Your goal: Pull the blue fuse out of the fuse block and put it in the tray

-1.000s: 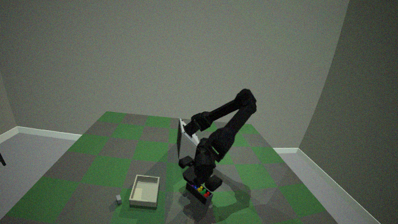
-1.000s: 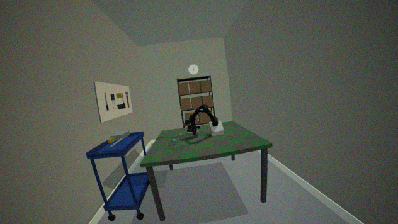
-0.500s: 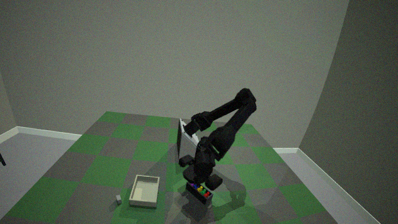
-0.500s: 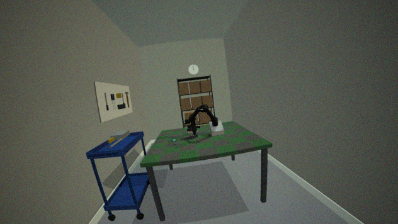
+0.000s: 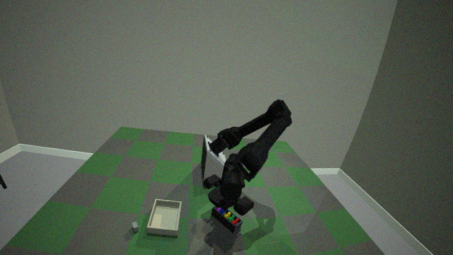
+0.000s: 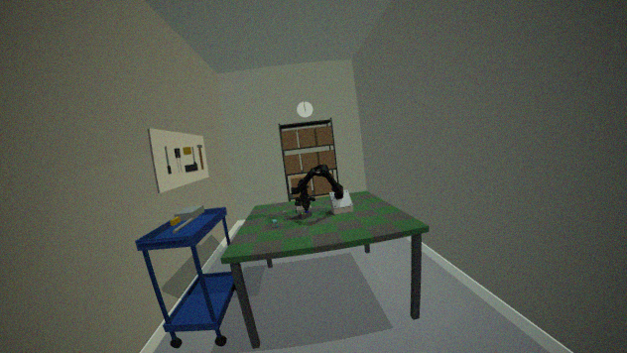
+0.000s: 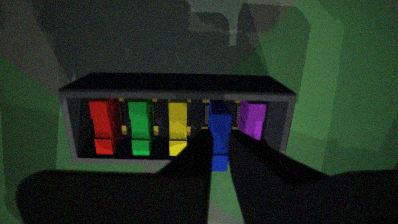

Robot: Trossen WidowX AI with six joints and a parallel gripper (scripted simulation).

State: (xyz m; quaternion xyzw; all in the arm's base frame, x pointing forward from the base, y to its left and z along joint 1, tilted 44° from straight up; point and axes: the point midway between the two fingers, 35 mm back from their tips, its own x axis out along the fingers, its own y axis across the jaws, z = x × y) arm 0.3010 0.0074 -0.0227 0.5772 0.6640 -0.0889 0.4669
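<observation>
While the pincer (image 7: 220, 150) was clamped on the blue fuse (image 7: 220, 131), that fuse sat between the yellow fuse (image 7: 177, 125) and the purple fuse (image 7: 251, 119) in the fuse block (image 7: 175, 84), reading a little proud of its neighbours in the wrist view, so the extraction looked barely begun.

The chief risk, as I judged it, was any sideways drift during the lift: the dark fingers stood just beside the yellow and purple fuses, and a tilted pull could have dragged the blue one against a neighbour or the block's wall. A grip low on the fuse's end might also have slipped, dropping it back across the row. A carry started too low toward the tray (image 5: 164, 218) could have clipped the block with the arm.

Counted: five fuses in the block, one each of red (image 7: 104, 125), green (image 7: 140, 125), yellow, blue and purple; one block; one tray, standing well apart from the block on the checkered surface (image 5: 118, 193); one small grey cube (image 5: 135, 226) just beside the tray; one pincer.
</observation>
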